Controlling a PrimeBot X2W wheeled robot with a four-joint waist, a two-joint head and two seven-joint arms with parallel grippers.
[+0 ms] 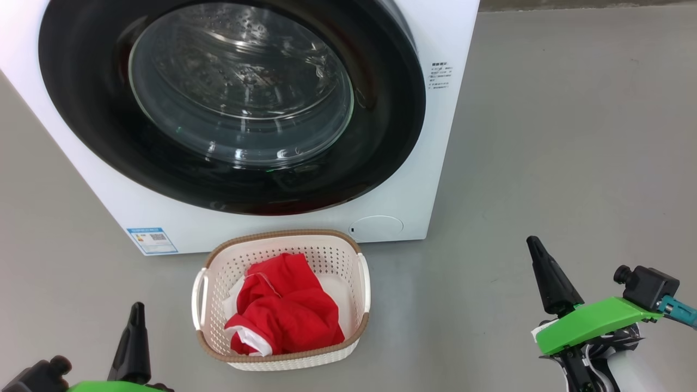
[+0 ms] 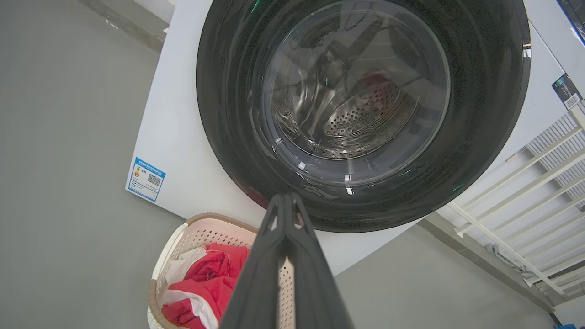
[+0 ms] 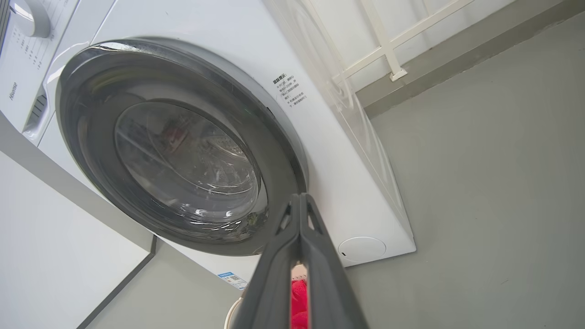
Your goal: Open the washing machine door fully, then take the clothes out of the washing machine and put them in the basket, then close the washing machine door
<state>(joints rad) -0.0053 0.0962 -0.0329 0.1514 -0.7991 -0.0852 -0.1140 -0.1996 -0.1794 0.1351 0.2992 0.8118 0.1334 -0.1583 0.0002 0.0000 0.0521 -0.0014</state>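
The left claw (image 1: 136, 313) is hanging low at the bottom left of the head view. Its two dark fingers (image 1: 130, 354) are pressing together and pointing up, gripping nothing. The right claw (image 1: 536, 250) is hovering at the lower right, well apart from the basket (image 1: 283, 235), likewise clenched and empty.

The basket is sitting on the floor (image 1: 572, 136) just in front of the washing machine (image 1: 435, 163), below the door (image 1: 381, 136), which is lying shut. The clothes (image 1: 288, 310) are lying crumpled inside the basket.

The bottom edge of the head view is cutting off most of the left claw. In the right wrist view, that claw's fingers are hiding nearly all of the basket. A reddish patch is showing in the glass (image 2: 356, 82); garment or reflection, I cannot tell.
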